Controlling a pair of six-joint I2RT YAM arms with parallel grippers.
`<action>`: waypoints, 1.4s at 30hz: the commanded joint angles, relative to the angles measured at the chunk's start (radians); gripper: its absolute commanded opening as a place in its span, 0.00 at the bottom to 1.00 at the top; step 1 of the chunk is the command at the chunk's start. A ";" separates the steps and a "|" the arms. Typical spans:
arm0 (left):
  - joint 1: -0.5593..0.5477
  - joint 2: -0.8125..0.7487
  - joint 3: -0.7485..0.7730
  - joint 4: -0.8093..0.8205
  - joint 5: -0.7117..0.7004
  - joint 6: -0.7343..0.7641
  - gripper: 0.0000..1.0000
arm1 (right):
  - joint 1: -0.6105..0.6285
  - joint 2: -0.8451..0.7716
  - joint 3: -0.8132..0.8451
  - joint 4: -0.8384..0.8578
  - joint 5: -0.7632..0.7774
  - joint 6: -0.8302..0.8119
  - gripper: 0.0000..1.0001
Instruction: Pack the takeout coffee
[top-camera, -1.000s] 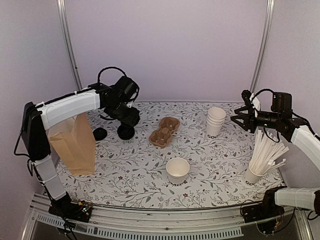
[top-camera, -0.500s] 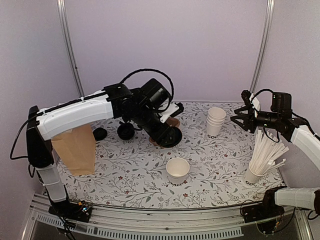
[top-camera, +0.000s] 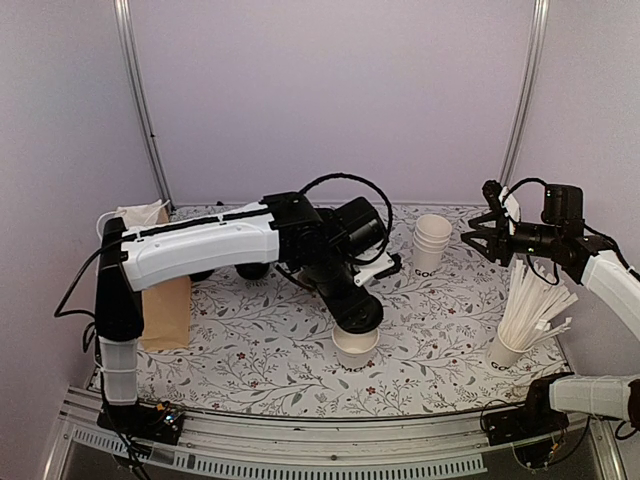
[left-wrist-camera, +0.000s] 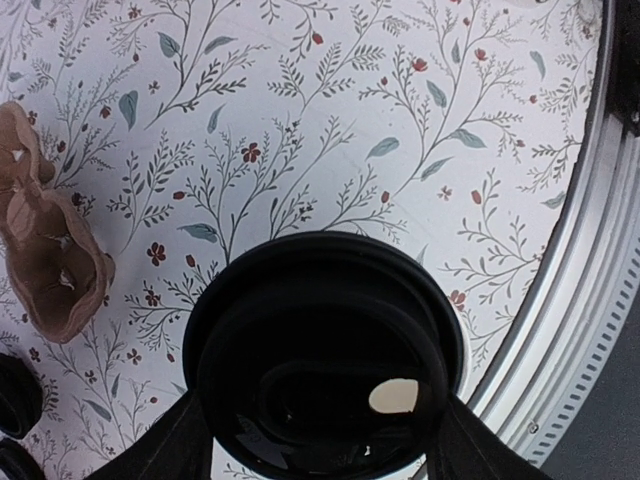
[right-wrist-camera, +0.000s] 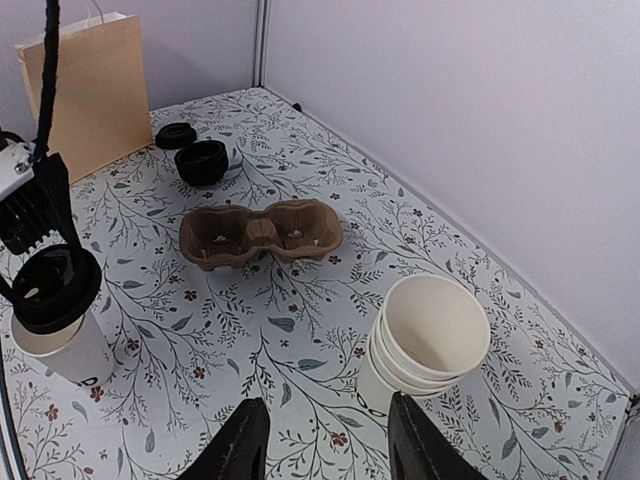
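Observation:
A small white paper cup (top-camera: 356, 346) with black lettering near its base stands open at the front middle of the table. It also shows in the right wrist view (right-wrist-camera: 72, 350). My left gripper (top-camera: 358, 306) is shut on a round black lid (top-camera: 359, 314) and holds it right over the cup's rim, slightly tilted. I cannot tell whether they touch. In the left wrist view the lid (left-wrist-camera: 325, 345) fills the lower frame and hides the cup. My right gripper (top-camera: 468, 240) is open and empty, held in the air at the right beside the stack of lidless cups (top-camera: 432, 243).
A brown two-cup carrier (right-wrist-camera: 262, 235) lies behind the cup, mostly hidden by my left arm in the top view. Two spare black lids (right-wrist-camera: 202, 160) lie at the back left by a paper bag (top-camera: 163, 305). A cup of straws (top-camera: 528, 312) stands at the right.
My left arm has swung from the spare lids at the back left to the front middle, carrying a black lid to just over the white cup. The right arm has not moved.

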 joint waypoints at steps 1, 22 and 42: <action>-0.023 0.030 0.033 -0.053 -0.029 0.015 0.66 | 0.001 -0.005 -0.009 -0.004 0.001 -0.006 0.43; -0.055 0.070 0.033 -0.095 0.007 0.024 0.66 | 0.001 -0.002 -0.008 -0.011 -0.001 -0.012 0.44; -0.057 0.075 -0.005 -0.096 0.038 0.028 0.67 | 0.001 -0.003 -0.009 -0.011 -0.002 -0.012 0.44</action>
